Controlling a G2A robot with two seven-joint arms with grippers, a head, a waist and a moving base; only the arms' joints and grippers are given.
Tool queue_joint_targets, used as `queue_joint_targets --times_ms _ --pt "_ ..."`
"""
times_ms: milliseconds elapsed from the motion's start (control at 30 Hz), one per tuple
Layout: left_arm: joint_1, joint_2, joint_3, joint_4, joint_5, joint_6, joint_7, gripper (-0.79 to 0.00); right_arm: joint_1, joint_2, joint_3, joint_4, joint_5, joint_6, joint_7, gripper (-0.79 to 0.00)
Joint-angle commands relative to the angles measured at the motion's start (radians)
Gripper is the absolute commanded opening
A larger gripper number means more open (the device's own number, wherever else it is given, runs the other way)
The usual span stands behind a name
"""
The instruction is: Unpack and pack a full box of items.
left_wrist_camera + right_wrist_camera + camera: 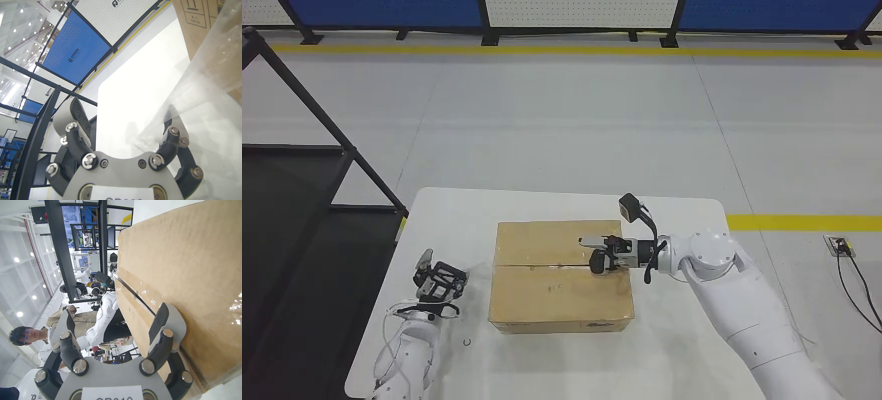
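Box point(560, 290): closed, flaps meeting at seam point(542, 265), centre of white table point(457, 215).
Right gripper point(594, 251): fingers spread wide, over box top at seam's 3 o'clock end.
Left gripper point(435, 280): fingers wide apart, 8 o'clock of box; clear tape strip point(198, 75) clings to one finger.

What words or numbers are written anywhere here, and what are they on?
blue panel: a logo and a brand name; I don't spell out brands.
white panel: the same kind of logo, cut by the edge.
cardboard box, side: handling symbols with captions too small to read.
Box top: handwritten scribble, unreadable.
left gripper: its sticker is cut off.
right gripper: its sticker is cut off.
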Motion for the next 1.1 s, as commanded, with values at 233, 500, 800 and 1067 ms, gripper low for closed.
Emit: queue_joint_targets --times_ms 233,500,800,1067 --pt "-0.078 -0.043 0.005 0.045 -0.294 0.259 0.029 0.000 0.000 0.001 -0.003 0.006 0.006 -0.003 -0.004 0.000" --pt "-0.089 -0.064 0.017 0.040 -0.400 0.337 0.085 0.000 0.013 -0.004 -0.017 0.015 0.010 -0.001 -0.005 0.000" --pt "-0.031 -0.074 -0.011 -0.046 -0.518 0.327 0.230 0.000 0.027 -0.012 -0.033 0.040 0.026 0.007 -0.025 0.000" --pt "0.024 -0.082 -0.015 -0.116 -0.542 0.339 0.329 0.000 0.035 -0.019 -0.044 0.053 0.030 0.020 -0.049 0.000"
